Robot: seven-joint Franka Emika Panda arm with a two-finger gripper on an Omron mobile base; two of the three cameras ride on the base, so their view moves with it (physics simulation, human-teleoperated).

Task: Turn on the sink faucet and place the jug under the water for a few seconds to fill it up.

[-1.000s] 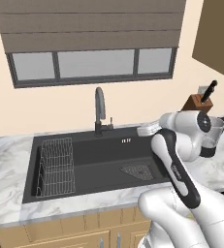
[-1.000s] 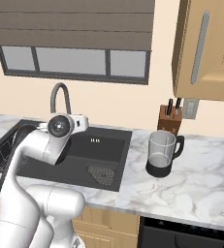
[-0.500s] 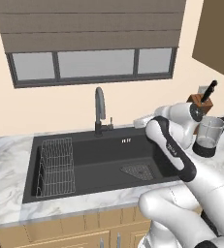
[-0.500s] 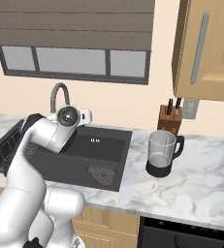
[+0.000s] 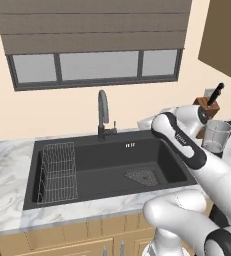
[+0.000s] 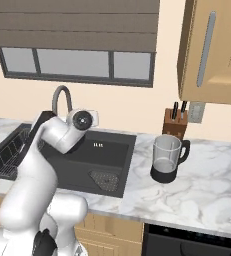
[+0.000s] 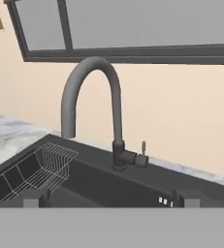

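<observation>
Matt dark metal faucet [image 7: 114,99]; clear glass jug [image 6: 167,158]; marble counter [image 6: 202,185].

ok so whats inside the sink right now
A wire rack sits at the left end of the sink, and a grey drain strainer lies on the floor. No water shows. The arm leaves the right wall in view.

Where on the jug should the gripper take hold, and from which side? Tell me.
Grip the jug by its black handle, which sticks out on the side away from the sink. It stands upright on the counter, the knife block behind it, so probably come in level from the front right. The glass body looks wide and slippery.
</observation>
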